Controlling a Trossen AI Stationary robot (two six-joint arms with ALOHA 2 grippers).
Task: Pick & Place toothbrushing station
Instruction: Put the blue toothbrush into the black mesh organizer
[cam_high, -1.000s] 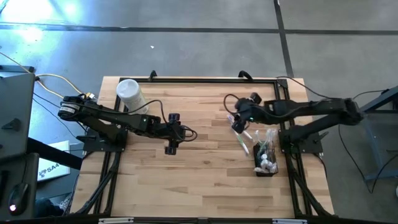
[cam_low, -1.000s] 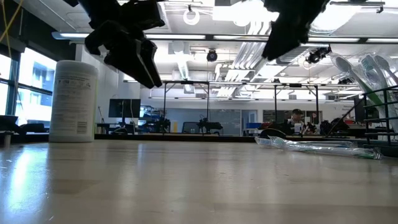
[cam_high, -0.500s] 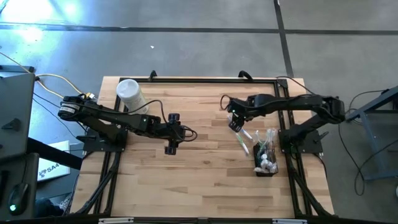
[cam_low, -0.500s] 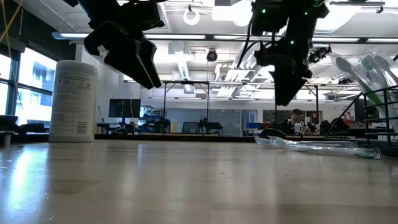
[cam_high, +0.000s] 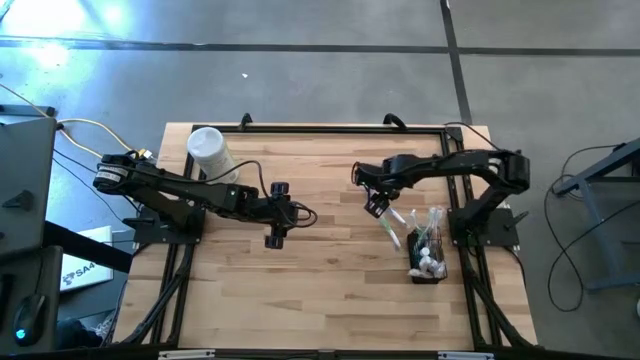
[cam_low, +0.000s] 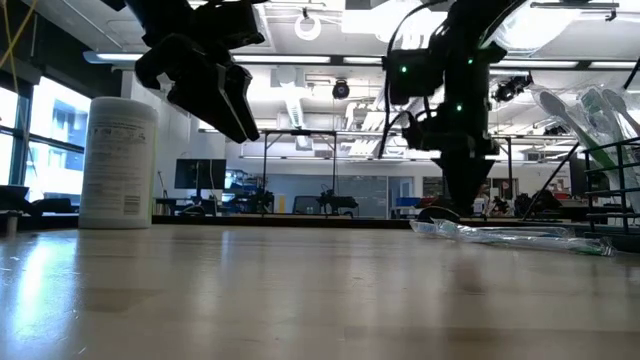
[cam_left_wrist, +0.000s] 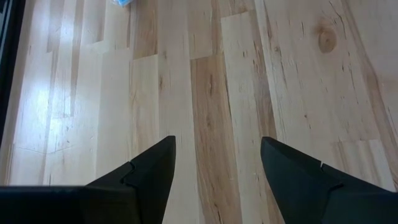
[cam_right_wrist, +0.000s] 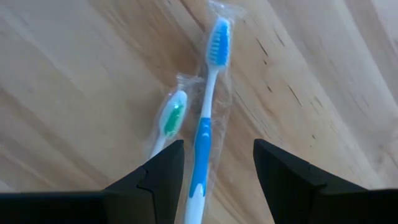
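Toothbrushing station: black mesh holder (cam_high: 425, 262) sits at the table's (cam_high: 320, 300) 4 o'clock w/ several brushes already stood in it, so the job looks partly done. Two wrapped toothbrushes, one blue (cam_right_wrist: 205, 118) and one green (cam_right_wrist: 171, 121), lie loose on the wood just toward 11 o'clock of the holder, not yet picked. Right gripper (cam_high: 376, 203) hovers over them, fingers apart, nothing held; left gripper (cam_high: 276, 232) waits near centre, fingers wide and empty, white canister (cam_high: 208, 151) at 10 o'clock.
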